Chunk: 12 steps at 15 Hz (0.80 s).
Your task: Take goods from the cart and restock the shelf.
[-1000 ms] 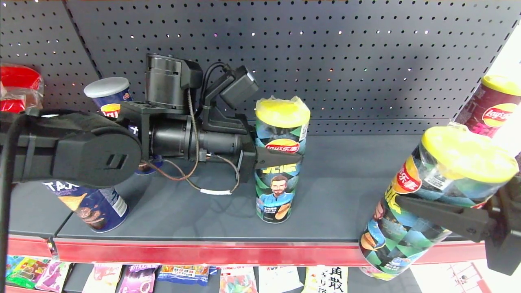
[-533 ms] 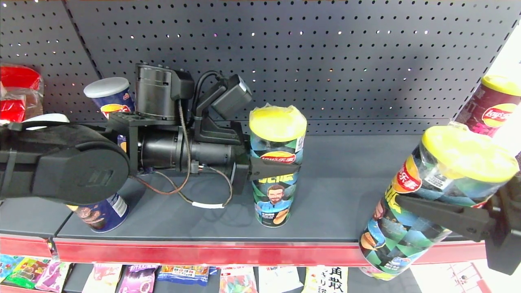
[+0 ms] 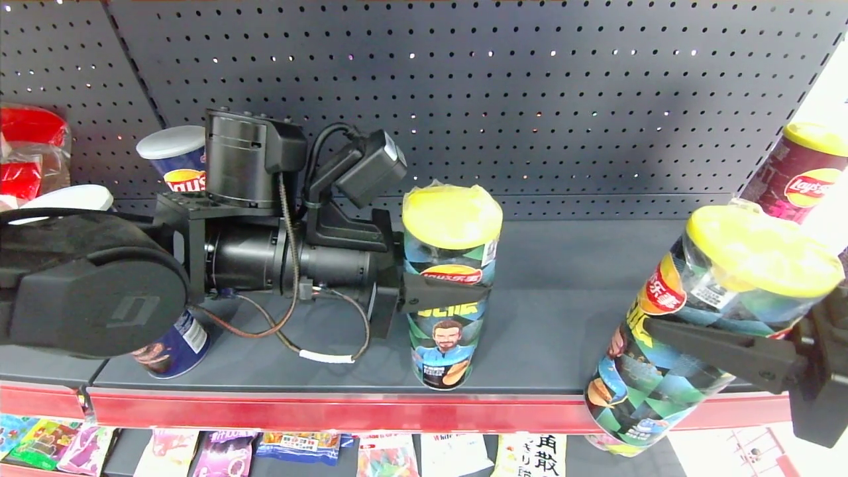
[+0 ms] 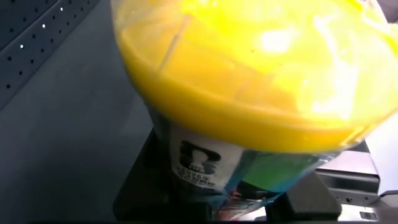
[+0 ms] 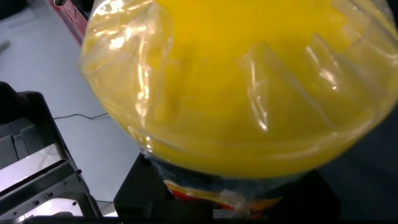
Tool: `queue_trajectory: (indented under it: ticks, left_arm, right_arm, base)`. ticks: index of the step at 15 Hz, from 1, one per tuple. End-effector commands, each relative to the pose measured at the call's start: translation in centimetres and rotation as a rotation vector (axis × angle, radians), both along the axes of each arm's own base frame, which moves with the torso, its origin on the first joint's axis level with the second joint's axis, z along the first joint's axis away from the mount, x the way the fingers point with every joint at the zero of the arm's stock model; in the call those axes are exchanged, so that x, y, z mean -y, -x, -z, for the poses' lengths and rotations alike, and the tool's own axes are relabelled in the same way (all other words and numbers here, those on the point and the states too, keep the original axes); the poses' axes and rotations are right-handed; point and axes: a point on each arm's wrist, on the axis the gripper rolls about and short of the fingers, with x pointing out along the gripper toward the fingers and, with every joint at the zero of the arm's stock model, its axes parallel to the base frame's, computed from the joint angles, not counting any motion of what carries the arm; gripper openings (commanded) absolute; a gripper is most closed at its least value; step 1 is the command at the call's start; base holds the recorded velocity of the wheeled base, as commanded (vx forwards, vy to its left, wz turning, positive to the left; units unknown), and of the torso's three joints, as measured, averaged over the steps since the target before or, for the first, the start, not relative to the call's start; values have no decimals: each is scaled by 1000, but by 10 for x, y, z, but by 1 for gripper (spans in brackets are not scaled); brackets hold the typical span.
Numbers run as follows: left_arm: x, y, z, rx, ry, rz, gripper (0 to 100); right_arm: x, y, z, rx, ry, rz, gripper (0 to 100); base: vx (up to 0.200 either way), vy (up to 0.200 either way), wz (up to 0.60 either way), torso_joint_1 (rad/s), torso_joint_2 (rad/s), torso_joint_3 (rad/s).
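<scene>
Head view first: the left claw [image 3: 454, 291] is clamped round the middle of a yellow-lidded chip can [image 3: 445, 338]. The can is upright, with its base right at the front of the grey shelf [image 3: 570, 311]. Over on the right, the right claw [image 3: 732, 331] grips a second can [image 3: 636, 391], also yellow-lidded. That one is tilted, top leaning right, out in front of the shelf's red edge [image 3: 331, 411].

Behind the left arm we spot a grey-lidded blue can [image 3: 175, 156] at the back and another blue can [image 3: 175, 344] nearer the front. A maroon can [image 3: 801, 172] stands far right, and snack packets [image 3: 397, 457] hang below.

On to the left wrist view: we look down on the chip can's yellow lid [image 4: 261, 62]. The left claw [image 4: 224, 202] is closed on the body beneath it, with the grey shelf [image 4: 62, 137] alongside.

Right wrist view: the second can [image 5: 249, 81] shows crinkled wrap over its lid. The right claw [image 5: 224, 199] pinches the can from both sides.
</scene>
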Motion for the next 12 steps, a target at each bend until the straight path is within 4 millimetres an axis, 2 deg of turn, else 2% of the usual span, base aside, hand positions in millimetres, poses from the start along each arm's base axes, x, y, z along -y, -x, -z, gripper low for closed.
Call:
queue_trajectory:
  ticks: [1, 12]
  left_arm:
    - [-3, 6, 2, -7, -6, 4, 0]
    - [-3, 5, 4, 4, -3, -6, 0]
  right_arm:
    - [0, 0, 0, 0, 1, -1, 0]
    - [-1, -2, 1, -4, 3, -1, 0]
  base:
    - [0, 0, 0, 0, 0, 0]
    - [0, 0, 0, 0, 0, 0]
